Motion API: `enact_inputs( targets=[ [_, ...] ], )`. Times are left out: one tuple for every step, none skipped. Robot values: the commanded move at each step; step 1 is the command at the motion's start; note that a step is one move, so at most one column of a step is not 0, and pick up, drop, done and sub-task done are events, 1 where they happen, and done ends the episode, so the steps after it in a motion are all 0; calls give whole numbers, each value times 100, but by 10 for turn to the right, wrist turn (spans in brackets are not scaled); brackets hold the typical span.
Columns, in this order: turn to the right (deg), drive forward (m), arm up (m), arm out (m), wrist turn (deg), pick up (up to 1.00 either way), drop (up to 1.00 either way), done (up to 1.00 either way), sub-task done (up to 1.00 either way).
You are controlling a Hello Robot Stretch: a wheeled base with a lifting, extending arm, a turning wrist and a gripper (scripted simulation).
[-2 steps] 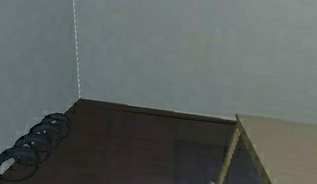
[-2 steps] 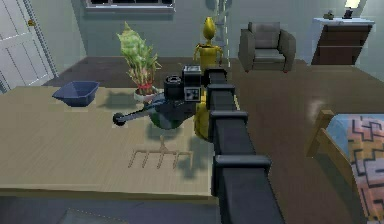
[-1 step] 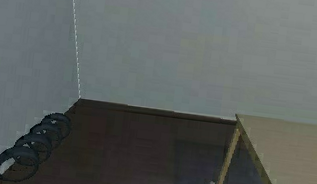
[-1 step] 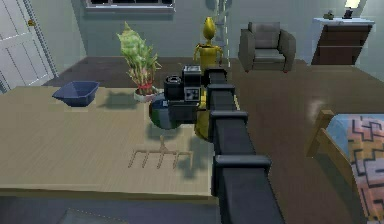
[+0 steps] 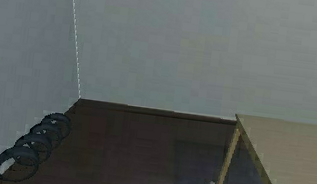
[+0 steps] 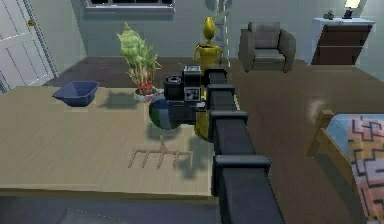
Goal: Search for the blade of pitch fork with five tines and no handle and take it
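Note:
A tan fork blade with several tines and no handle [image 6: 155, 157] lies flat on the wooden table [image 6: 60, 140] in the arm side view, near its front edge. The dark arm [image 6: 235, 150] reaches out over the table just right of the blade. Its gripper [image 6: 172, 98] sits farther out, above the blade in the picture. A round green and white thing [image 6: 162, 114] stands on the tabletop right at the gripper's far end. I cannot tell whether the gripper holds anything.
On the table stand a blue bowl [image 6: 77, 93] and a potted plant [image 6: 140, 62]. Beyond are a yellow vase [image 6: 209, 42], a grey armchair [image 6: 266, 45], a dresser [image 6: 345, 40], a bed [image 6: 358, 140] and a white door [image 6: 20, 45]. In the forward view, a table corner [image 5: 290, 152] and dark rings [image 5: 29, 147] stand on the floor.

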Motion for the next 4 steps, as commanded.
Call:
enact_inputs(
  targets=[
    [0, 0, -30, 0, 0, 0, 0, 0, 0],
    [0, 0, 0, 0, 0, 100, 0, 0, 0],
    [0, 0, 10, 0, 0, 0, 0, 0, 0],
    [0, 0, 0, 0, 0, 0, 0, 100, 0]
  ],
)
